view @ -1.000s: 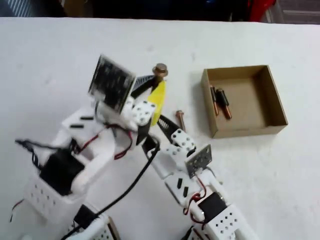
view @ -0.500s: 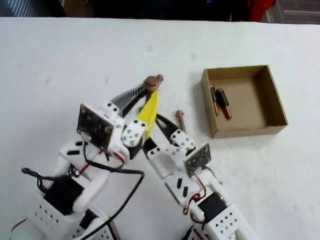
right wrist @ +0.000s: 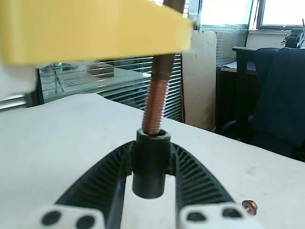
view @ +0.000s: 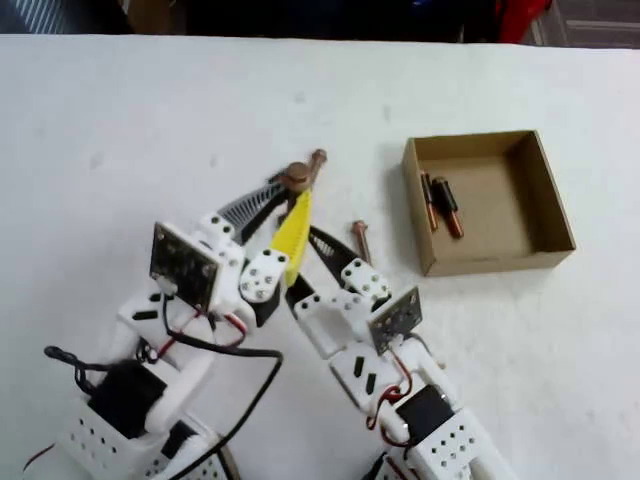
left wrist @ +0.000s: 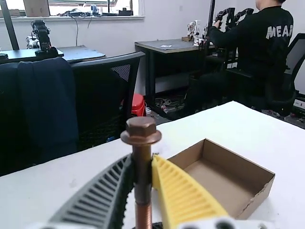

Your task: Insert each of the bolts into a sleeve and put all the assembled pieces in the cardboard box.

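Well, the left claw [left wrist: 142, 163] is squeezed tight on a copper-coloured bolt [left wrist: 141, 131]. Its grey side and its yellow side press on the stem. The six-sided head of the bolt sticks out past the tips.

Right under it, the right claw [right wrist: 150, 156] is closed around a short black sleeve [right wrist: 150, 164]. Its two black sides hug the sleeve and hold it standing up. The bolt comes down a bit tilted, and its screw end sits in the open top of the sleeve. Most of the screw part is out in the air above it.

From over the white tabletop [view: 150, 100], the two claws meet near the middle. The left one lies over the right one, so the sleeve is hidden there.

Just beside them, toward the right edge of the tabletop, a loose bolt [view: 360, 240] lies flat by itself, touching nothing.

A little further toward the right edge sits the cardboard box [view: 545, 190], open at the top. Two finished pieces [view: 447, 208], each part copper and part black, lie side by side on its floor. They are close to the wall of the box that faces the claws.
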You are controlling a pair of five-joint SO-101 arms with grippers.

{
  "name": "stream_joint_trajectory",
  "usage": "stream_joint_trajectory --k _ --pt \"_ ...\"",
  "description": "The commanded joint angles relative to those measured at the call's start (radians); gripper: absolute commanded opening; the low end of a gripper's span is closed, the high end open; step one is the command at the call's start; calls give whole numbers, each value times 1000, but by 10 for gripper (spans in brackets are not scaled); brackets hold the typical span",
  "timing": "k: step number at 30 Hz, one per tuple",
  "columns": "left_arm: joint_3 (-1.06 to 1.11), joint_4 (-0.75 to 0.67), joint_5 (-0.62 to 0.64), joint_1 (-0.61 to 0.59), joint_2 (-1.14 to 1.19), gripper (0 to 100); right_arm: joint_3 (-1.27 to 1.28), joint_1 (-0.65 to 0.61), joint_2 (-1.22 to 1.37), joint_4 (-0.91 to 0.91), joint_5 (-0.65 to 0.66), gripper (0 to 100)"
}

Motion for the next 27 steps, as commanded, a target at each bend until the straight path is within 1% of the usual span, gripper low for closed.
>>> stream_joint_trajectory --k 1,10,15,18,25,27 --pt "-11 -41 12 -8 -18 22 -9 1 -13 2 -6 17" --pt "3 -44 9 -8 -18 22 -9 1 -13 2 -6 17" --pt "89 -181 9 -8 -18 22 -9 1 -13 2 -6 17" --pt "129 -224 14 -8 -18 22 -9 1 -13 2 -6 17" --pt "138 -210 18 -8 -18 22 -9 1 -13 2 -6 17" --pt "147 -166 18 -8 -19 22 -9 1 -13 2 -6 17"
